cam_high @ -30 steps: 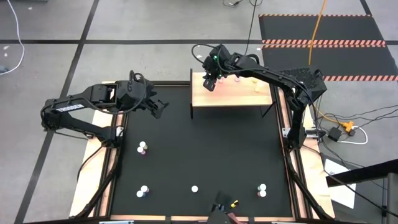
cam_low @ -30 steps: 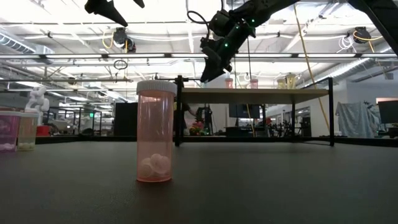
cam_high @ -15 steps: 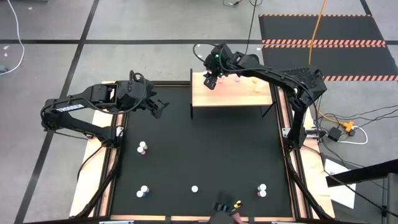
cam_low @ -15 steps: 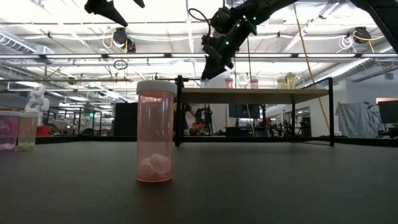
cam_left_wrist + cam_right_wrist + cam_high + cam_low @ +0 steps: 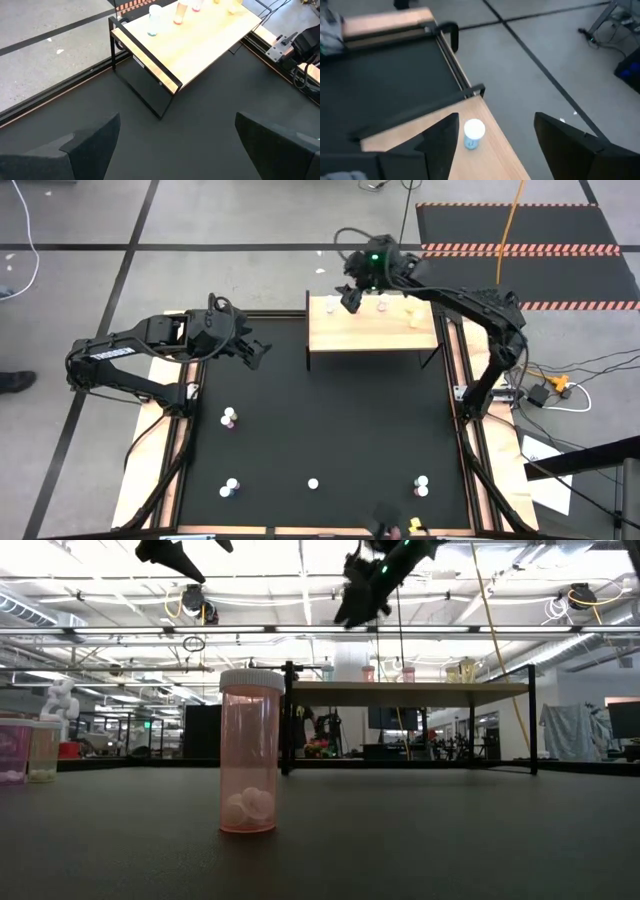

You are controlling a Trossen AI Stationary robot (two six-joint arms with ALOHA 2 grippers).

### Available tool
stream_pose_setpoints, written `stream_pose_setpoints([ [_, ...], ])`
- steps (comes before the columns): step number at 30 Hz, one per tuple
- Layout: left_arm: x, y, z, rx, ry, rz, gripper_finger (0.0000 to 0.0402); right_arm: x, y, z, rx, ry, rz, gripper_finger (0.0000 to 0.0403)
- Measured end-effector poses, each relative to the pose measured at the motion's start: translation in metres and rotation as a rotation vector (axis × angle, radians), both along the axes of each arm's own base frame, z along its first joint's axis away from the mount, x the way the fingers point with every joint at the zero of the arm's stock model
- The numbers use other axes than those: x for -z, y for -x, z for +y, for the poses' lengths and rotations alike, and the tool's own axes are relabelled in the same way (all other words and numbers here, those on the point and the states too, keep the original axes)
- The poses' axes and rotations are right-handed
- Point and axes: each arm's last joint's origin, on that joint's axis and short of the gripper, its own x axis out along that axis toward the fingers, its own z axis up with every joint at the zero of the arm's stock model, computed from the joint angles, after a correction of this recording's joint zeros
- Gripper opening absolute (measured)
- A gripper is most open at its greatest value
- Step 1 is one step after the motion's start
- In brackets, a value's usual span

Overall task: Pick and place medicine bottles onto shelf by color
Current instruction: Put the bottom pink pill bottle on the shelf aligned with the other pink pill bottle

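Our right gripper [image 5: 490, 145] hangs above the shelf [image 5: 372, 328], fingers wide & empty, over the blue bottle [image 5: 474, 133] near the shelf's corner. Risk: dropping low could knock it off.

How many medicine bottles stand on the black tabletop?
7: two bottles on the left side; five along the edge opposite the shelf: left pair, middle bottle, right pair. None seems hidden.
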Motion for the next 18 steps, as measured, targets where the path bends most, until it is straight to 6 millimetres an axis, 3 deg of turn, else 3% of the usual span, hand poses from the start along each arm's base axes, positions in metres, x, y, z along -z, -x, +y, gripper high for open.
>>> stream_pose_setpoints([
  [3, 0.000, 0.000, 0.000, 0.000, 0.000, 0.000, 0.0392, -0.018, 0.012, 0.016, -0.025, -0.020, -0.042, 0.0246],
  [7, 0.000, 0.000, 0.000, 0.012, -0.012, 0.006, 0.0392, -0.031, 0.022, 0.047, -0.189, -0.104, -0.073, 0.0237],
  [18, -0.005, -0.007, 0.000, 0.104, -0.100, -0.012, 0.0392, 0.007, 0.023, 0.132, -0.354, -0.198, -0.146, 0.0213],
])
